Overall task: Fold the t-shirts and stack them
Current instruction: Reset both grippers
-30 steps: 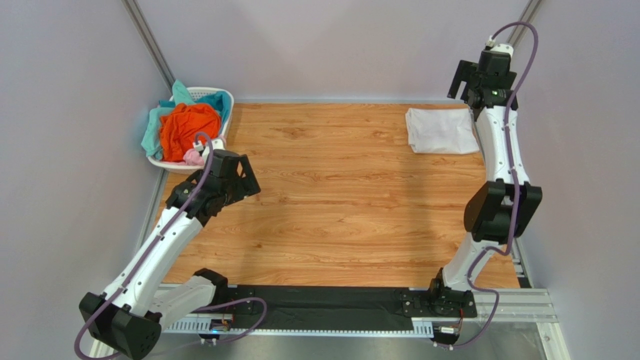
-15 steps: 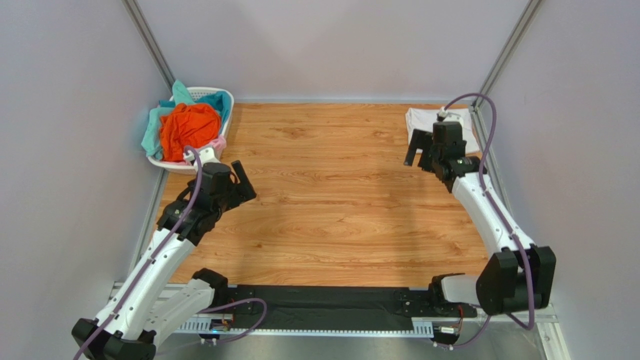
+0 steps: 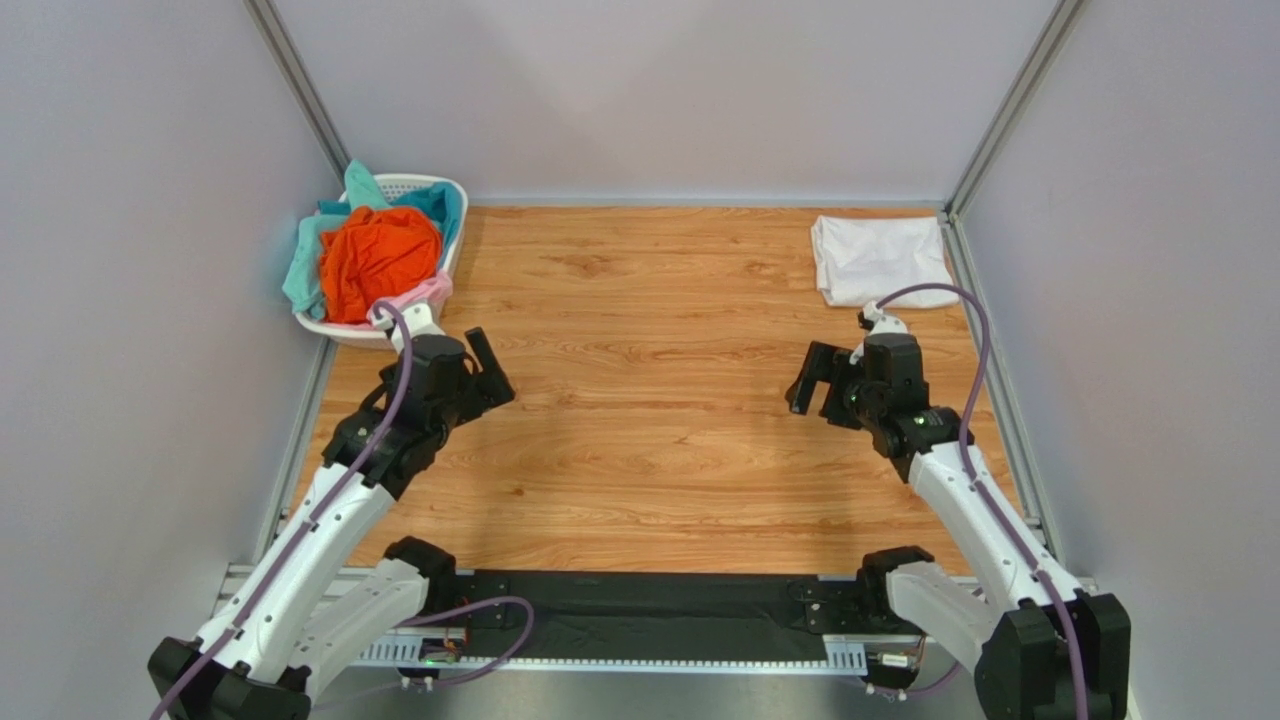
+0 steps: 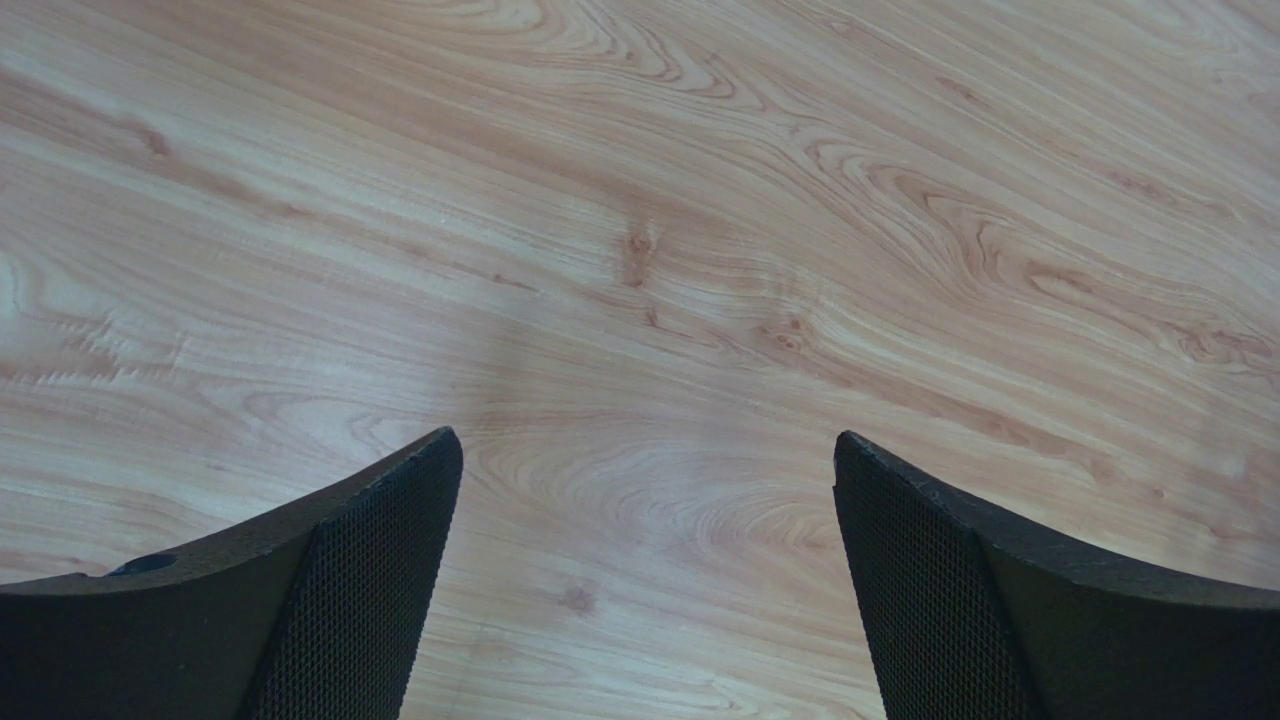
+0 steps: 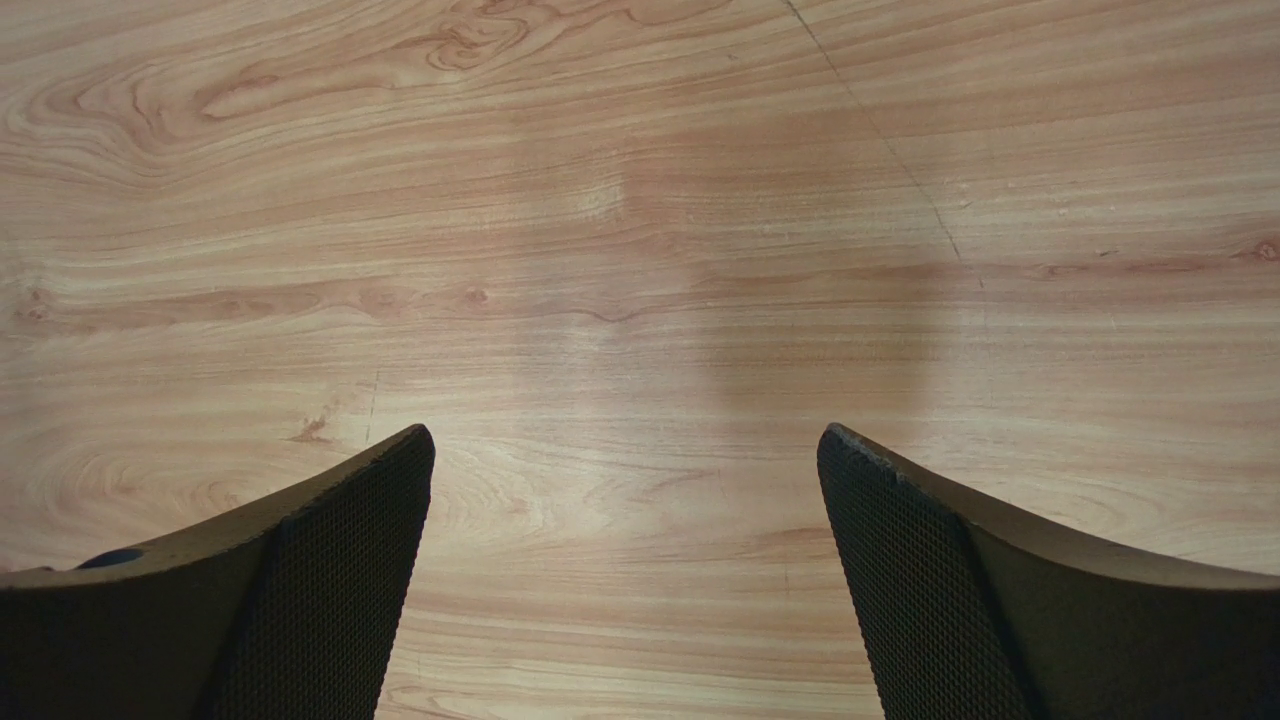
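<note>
- Since both sets of jaws stand wide apart with nothing in them, the left gripper (image 4: 646, 450) and right gripper (image 5: 624, 443) just hang over bare table (image 3: 661, 435).
- Likely next grab: the orange t-shirt (image 3: 376, 255) atop the basket (image 3: 451, 195) at 10 o'clock. Pinch one edge and lift it clear of the rim.
- The white t-shirt (image 3: 882, 258) lies folded at 2 o'clock, so stack there.

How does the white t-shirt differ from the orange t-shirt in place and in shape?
The white t-shirt lies folded flat; the orange t-shirt is a crumpled heap. The white t-shirt rests on the table, far right; the orange t-shirt sits in the basket, far left. Both are plain cloth.
</note>
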Tool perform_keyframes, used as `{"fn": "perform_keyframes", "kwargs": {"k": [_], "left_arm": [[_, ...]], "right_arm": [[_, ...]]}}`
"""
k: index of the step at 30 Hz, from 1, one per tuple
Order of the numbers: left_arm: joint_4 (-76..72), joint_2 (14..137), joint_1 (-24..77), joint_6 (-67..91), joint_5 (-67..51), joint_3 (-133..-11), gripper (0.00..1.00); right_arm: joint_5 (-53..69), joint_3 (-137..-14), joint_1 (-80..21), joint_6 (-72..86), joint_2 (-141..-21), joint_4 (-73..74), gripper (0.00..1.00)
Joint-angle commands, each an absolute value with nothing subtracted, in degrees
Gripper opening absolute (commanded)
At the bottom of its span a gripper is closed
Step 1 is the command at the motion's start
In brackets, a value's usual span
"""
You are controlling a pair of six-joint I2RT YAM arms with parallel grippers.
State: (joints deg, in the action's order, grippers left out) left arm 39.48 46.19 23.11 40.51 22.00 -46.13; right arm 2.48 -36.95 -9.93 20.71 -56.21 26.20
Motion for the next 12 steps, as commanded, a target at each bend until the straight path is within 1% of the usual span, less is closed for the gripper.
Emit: {"fn": "perform_keyframes", "kwargs": {"k": [1,5,12], "left_arm": [[36.8,44.7,22.8,39.7,22.9,-45.9,1.0],[35.9,44.1,22.8,40.3,23.2,-44.5,1.0],[35.4,44.4,22.8,40.5,23.2,-44.6,1.0]], "right_arm": [[4.0,-36.3,-10.2,21.4,-53.5,21.8,1.0],[5.7,-36.9,-10.2,20.4,-54.0,21.7,1.0],[5.4,-37.9,-10.2,20.4,-54.3,21.9,1.0]]}}
